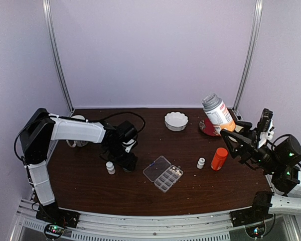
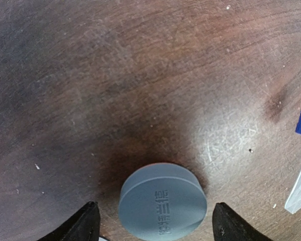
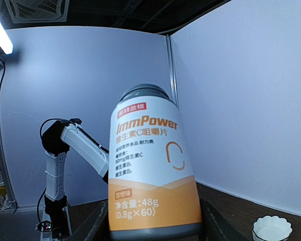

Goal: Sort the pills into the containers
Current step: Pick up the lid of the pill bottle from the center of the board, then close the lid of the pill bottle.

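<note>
- Near the middle of the bench (image 1: 90,187), the small clear plastic organizer box (image 1: 163,173) lies with its hinged lid folded open. A few whitish specks in its far compartments may be pills (image 1: 175,170), but they are too small to confirm.
- Just left of the box, the left tool (image 2: 155,221) has its jaws apart on either side of a round grey plastic cap (image 2: 163,205) lying flat. Neither jaw touches it.
- Well to the right, the right tool (image 1: 230,131) grips a tall white-and-orange plastic bottle (image 1: 218,114) with a bare grey neck, raised and tilted.
- Risk: the cap is low and smooth, so closing jaws could ride over it or shove it toward the box.
- Risk: the bottle is held near its base, so it could pivot or slip, and any pour might miss such small compartments.
- Only the left wrist view shows the cap; overhead, the arm hides it.
- Only the overhead view shows where the box lies, and a small white plastic bottle (image 1: 110,167) beside the left tool.
</note>
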